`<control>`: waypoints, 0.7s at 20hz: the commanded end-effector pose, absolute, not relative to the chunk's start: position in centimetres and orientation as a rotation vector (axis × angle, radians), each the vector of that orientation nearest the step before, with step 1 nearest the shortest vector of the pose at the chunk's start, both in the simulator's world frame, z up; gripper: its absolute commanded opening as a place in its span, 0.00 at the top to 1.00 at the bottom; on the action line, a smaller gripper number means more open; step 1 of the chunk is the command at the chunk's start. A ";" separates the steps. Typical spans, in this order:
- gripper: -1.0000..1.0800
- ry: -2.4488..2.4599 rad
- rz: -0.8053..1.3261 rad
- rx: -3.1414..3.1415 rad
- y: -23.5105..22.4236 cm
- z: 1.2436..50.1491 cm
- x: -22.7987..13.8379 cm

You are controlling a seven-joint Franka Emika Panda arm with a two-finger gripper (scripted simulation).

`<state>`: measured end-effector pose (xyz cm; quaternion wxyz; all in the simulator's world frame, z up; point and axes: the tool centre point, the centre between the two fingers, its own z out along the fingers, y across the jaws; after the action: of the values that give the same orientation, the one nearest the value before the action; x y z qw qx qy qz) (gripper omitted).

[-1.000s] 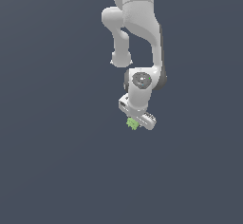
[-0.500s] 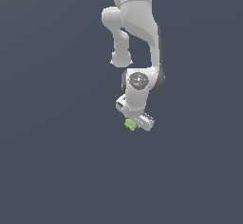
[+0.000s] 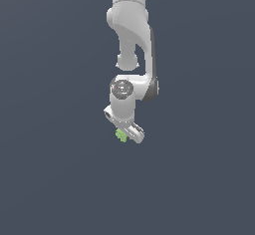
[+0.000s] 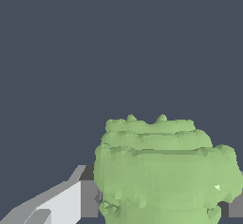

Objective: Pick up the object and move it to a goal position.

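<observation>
Arm: 1 white Franka arm [image 3: 130, 40] hangs down from the top of the exterior view, its wrist bent so the hand tilts toward the exterior view's right.
Jaws: the gripper [image 3: 124, 135] sits at the lowest end of the arm; its jaws are pinched on the object, with a finger [image 4: 71, 201] pressed against one side of the lump in the wrist view and a dark pad edge just showing at the opposite side.
Object: the object [image 3: 121, 135], a light-green blocky lump with bumpy edges (far smaller than the hand that carries it), peeks out from the underside of the hand on the exterior view's left; in the wrist view it [image 4: 163, 171] fills much of the frame, ridged in stacked layers.
Surroundings: a plain dark blue-grey backdrop [image 3: 55, 169] lies on every side; whether the lump touches any surface cannot be told.
</observation>
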<state>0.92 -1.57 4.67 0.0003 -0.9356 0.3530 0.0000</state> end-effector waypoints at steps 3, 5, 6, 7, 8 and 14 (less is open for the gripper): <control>1.00 1.109 0.000 -2.939 -6.1 5.2 2.8; 1.00 1.109 0.000 -2.939 -8.0 5.3 3.5; 1.00 1.109 0.000 -2.939 -8.8 5.4 3.9; 1.00 1.109 0.000 -2.939 -9.5 5.5 4.2; 1.00 1.109 0.000 -2.939 -10.2 5.6 4.5; 1.00 1.110 0.000 -2.939 -12.8 5.8 5.8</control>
<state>5.46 -12.29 5.77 -0.0002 -0.9352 0.3541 -0.0001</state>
